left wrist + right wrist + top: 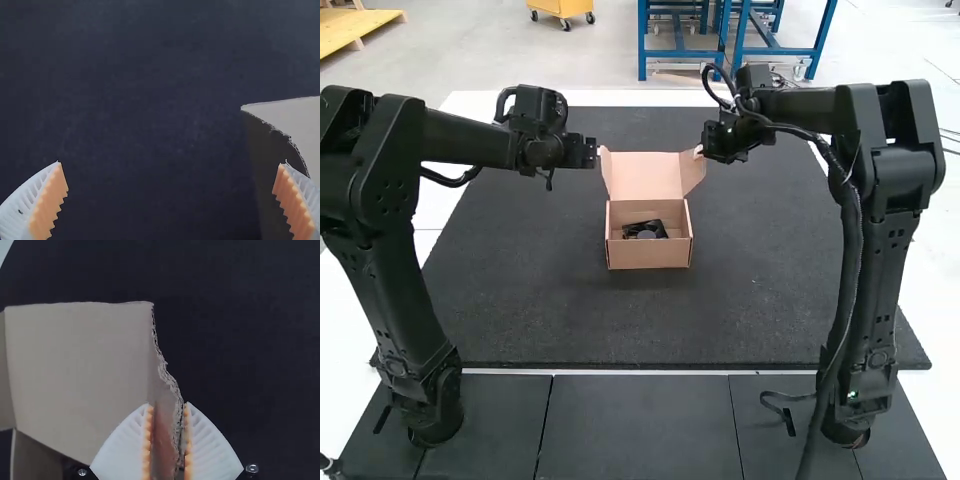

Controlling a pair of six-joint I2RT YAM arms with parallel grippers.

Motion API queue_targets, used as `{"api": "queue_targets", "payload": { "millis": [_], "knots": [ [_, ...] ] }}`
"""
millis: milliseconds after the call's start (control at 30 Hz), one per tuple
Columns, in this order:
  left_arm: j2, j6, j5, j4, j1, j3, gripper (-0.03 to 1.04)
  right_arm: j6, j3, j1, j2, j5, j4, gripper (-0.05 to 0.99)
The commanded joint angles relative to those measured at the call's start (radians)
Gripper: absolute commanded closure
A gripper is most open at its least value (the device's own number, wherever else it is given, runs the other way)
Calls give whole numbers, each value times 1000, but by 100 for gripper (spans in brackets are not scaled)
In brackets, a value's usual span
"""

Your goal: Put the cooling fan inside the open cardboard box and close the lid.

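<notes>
Since the black cooling fan [645, 231] sits in the brown cardboard box [649, 256], my right claw [167, 412], clenched on its lid flap [75, 370], should arc down slowly; left claw [170, 165] released.

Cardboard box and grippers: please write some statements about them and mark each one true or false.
1. The cooling fan lies inside the cardboard box. True.
2. The lid is folded down flat over the box. False: it stands up, open, at the far side of the box.
3. The right gripper is shut on an edge of the lid. True.
4. The left gripper is clamped on the fan. False: it is open, holds nothing, and is beside a corner of the lid.
</notes>
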Motion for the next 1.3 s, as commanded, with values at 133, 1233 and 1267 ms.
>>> {"api": "queue_targets", "payload": {
  "millis": [133, 1233, 1267],
  "knots": [
    [6, 10, -2, 7, -5, 34, 4, 7, 42, -8, -1, -21, -3, 80],
    [-4, 7, -2, -8, -19, 41, 4, -22, 106, 38, -7, -27, -154, 96],
    [-5, 7, -2, -10, -19, 41, 4, -22, 106, 41, -5, -30, -154, 96]
  ]
}}
